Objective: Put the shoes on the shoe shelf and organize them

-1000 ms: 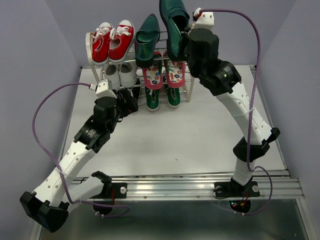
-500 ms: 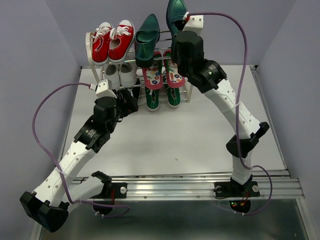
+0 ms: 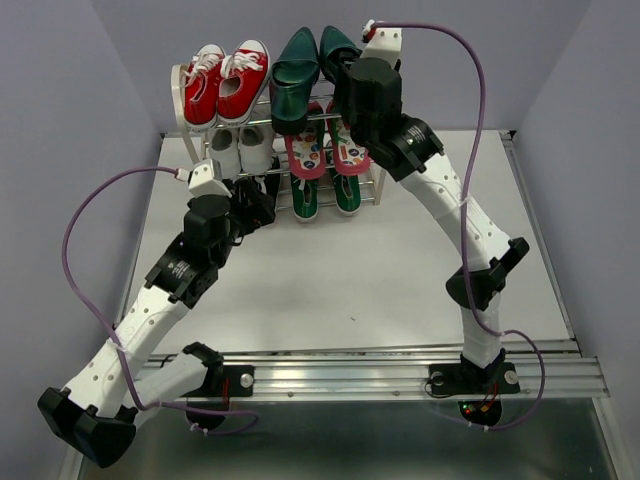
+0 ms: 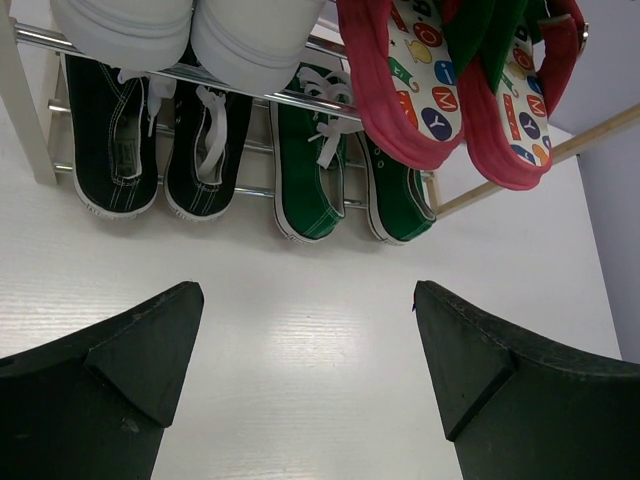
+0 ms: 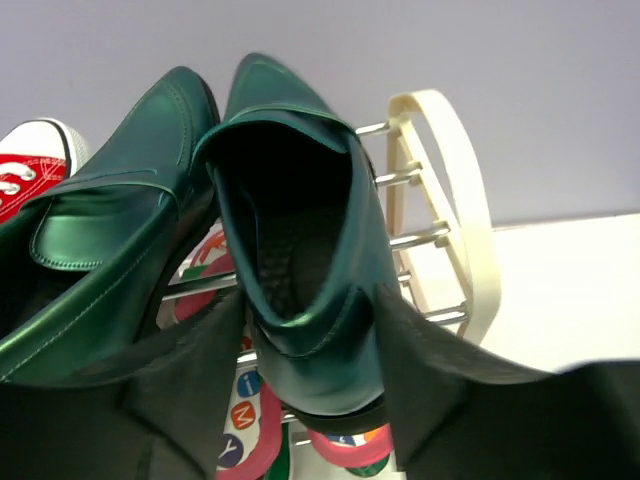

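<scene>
The shoe shelf (image 3: 182, 110) stands at the back of the table. Two glossy dark-green heels lie side by side on its top tier, the left one (image 3: 293, 70) and the right one (image 5: 290, 200). My right gripper (image 5: 310, 300) stands behind the right heel, jaws parted, one finger close along each side of its back. Red-strapped flip-flops (image 3: 306, 150) hang on the tier below. Green canvas sneakers (image 4: 310, 170) stand at the bottom right. My left gripper (image 4: 305, 290) hovers wide open over bare table in front of the shelf, holding nothing.
Red sneakers (image 3: 225, 80) fill the top tier's left half, with white sneakers (image 4: 190, 30) below them and black sneakers (image 4: 115, 130) at the bottom left. The cream side frame (image 5: 465, 200) is just right of my right fingers. The white table (image 3: 350, 270) lies in front.
The right arm has lowered the second heel from upright above the shelf down onto the top tier beside its mate, and its jaws have widened. The left arm has not moved.
</scene>
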{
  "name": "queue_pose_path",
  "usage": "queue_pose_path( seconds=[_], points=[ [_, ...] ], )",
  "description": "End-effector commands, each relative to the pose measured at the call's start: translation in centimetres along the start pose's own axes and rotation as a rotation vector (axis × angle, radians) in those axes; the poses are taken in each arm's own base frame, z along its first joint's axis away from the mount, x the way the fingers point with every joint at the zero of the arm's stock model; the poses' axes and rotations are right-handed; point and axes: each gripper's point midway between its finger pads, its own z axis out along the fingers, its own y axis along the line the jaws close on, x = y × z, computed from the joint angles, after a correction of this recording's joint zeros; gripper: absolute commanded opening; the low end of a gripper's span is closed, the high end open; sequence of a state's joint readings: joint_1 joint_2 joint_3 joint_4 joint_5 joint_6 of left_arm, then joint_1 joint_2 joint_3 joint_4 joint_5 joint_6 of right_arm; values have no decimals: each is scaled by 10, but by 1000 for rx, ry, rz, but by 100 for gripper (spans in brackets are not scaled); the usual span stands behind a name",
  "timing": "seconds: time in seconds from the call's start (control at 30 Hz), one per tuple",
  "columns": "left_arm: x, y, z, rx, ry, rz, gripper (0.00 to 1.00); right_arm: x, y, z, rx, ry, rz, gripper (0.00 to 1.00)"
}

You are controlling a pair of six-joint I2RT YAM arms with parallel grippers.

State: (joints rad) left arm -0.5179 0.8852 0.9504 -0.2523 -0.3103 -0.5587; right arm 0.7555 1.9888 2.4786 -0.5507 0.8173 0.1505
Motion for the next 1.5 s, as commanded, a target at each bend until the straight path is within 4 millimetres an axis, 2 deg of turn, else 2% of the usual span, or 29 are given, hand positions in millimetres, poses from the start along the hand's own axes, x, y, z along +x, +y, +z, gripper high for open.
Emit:
queue_pose_path(
  seconds=[0.0, 0.1, 0.3, 0.33, 0.43, 0.47, 0.5, 0.53, 0.57, 0.6, 0.63, 0.7, 0.77, 0.8, 0.97, 1.03, 1.07, 1.1, 1.27, 1.33, 1.37, 1.4, 1.47],
  points=[
    [-25, -18, -8, 61, -60, -20, 99, -72, -9, -24, -60, -145, 187, 70],
    [-33, -30, -11, 104, -69, -17, 99, -70, 0, -27, -122, -135, 166, 87],
    [-66, -62, -16, 196, -112, 5, 99, -63, 0, -30, -149, -116, 111, 91],
    [-77, -72, -18, 219, -129, 2, 99, -68, -4, -36, -152, -123, 116, 92],
    [-89, -81, -11, 224, -146, 28, 99, -62, -13, -39, -130, -109, 88, 93],
    [-104, -91, -15, 244, -175, 29, 99, -61, -24, -39, -103, -107, 72, 95],
    [-109, -94, -13, 246, -184, 50, 99, -60, -27, -41, -99, -104, 65, 95],
    [-109, -97, -5, 236, -177, 65, 99, -56, -29, -42, -97, -95, 53, 96],
    [-122, -104, -8, 252, -204, 71, 99, -55, -34, -41, -92, -91, 47, 96],
    [-126, -108, -6, 258, -211, 89, 99, -46, -36, -41, -117, -70, 20, 98],
    [-125, -109, 3, 244, -207, 117, 99, -41, -33, -43, -145, -58, 9, 98],
    [-138, -118, 5, 254, -229, 140, 99, -28, -20, -46, -261, -18, -30, 98],
    [-143, -126, 16, 253, -241, 167, 99, -15, -21, -42, -286, 21, -43, 99],
    [-145, -127, 21, 249, -244, 198, 99, -8, -14, -44, -329, 44, -47, 99],
    [-151, -147, 43, 277, -241, 271, 99, 0, -35, -15, -290, 72, -8, 98],
    [-154, -150, 49, 272, -250, 276, 99, 4, -29, -13, -331, 87, -8, 98],
    [-157, -151, 55, 257, -257, 278, 99, 3, -32, -10, -330, 86, -8, 98],
    [-155, -150, 64, 238, -251, 288, 99, 7, -28, -8, -347, 94, -17, 96],
    [-157, -156, 75, 233, -250, 299, 98, 13, -23, -4, -383, 107, -36, 91],
    [-159, -157, 76, 233, -253, 293, 91, 16, -21, -2, -387, 112, -38, 85],
    [-156, -161, 79, 245, -245, 293, 87, 17, -21, -1, -388, 112, -39, 76],
    [-155, -162, 80, 251, -241, 289, 75, 19, -20, 0, -388, 117, -38, 70],
    [-152, -169, 79, 288, -228, 284, 64, 21, -19, 1, -388, 122, -34, 57]
  ],
)
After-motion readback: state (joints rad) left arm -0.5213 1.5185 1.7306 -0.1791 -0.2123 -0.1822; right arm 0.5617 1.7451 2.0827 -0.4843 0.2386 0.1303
